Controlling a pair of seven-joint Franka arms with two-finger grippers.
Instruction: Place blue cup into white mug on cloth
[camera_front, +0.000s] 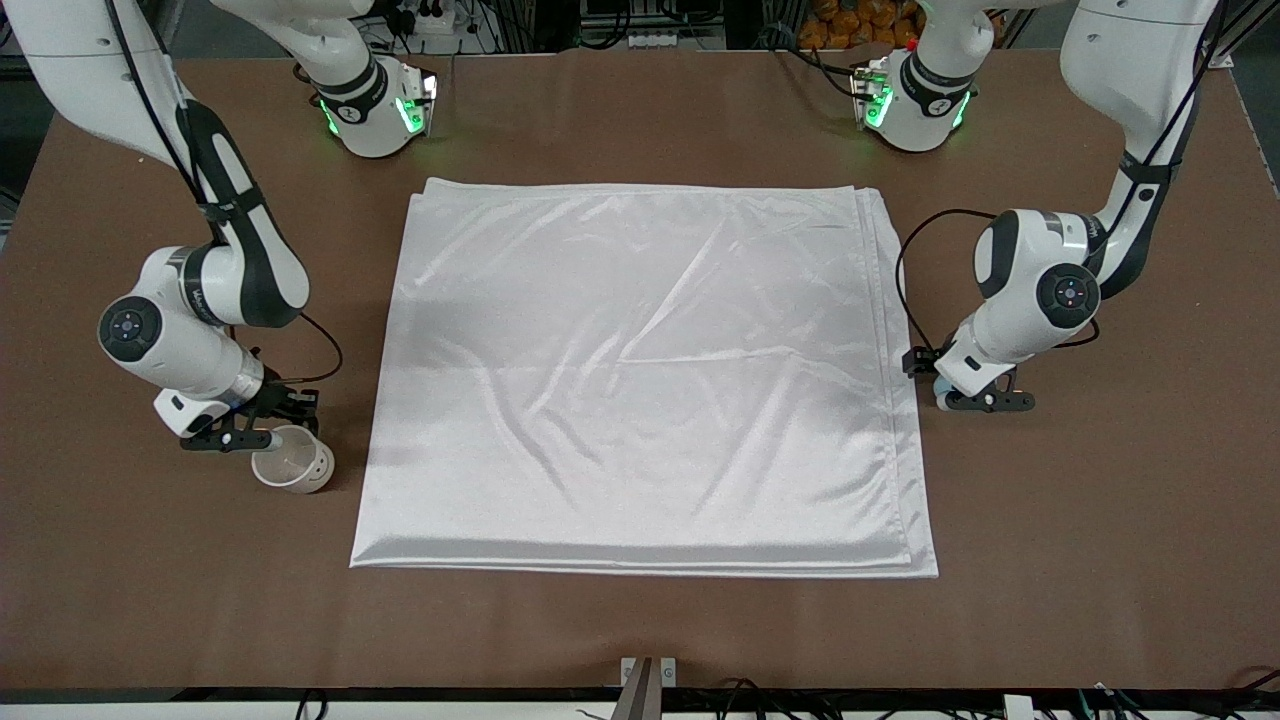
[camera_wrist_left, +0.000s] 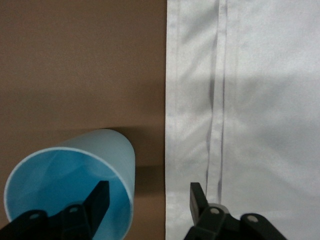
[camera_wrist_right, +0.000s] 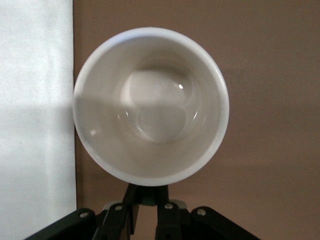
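Observation:
The white mug (camera_front: 293, 462) stands on the brown table beside the cloth (camera_front: 640, 380), toward the right arm's end. My right gripper (camera_front: 245, 437) is low beside it. In the right wrist view the mug (camera_wrist_right: 150, 105) shows from above, empty, and the right gripper (camera_wrist_right: 148, 210) is shut on its dark handle. The blue cup (camera_wrist_left: 70, 180) stands on the table by the cloth's edge (camera_wrist_left: 260, 125) at the left arm's end, mostly hidden in the front view (camera_front: 942, 392). My left gripper (camera_wrist_left: 148, 200) is open, one finger inside the cup, the other over the cloth.
The cloth (camera_wrist_right: 35, 125) covers the middle of the table. Both arm bases stand along the table's edge farthest from the front camera. A small metal bracket (camera_front: 648, 672) sits at the nearest edge. Bare brown table surrounds the cloth.

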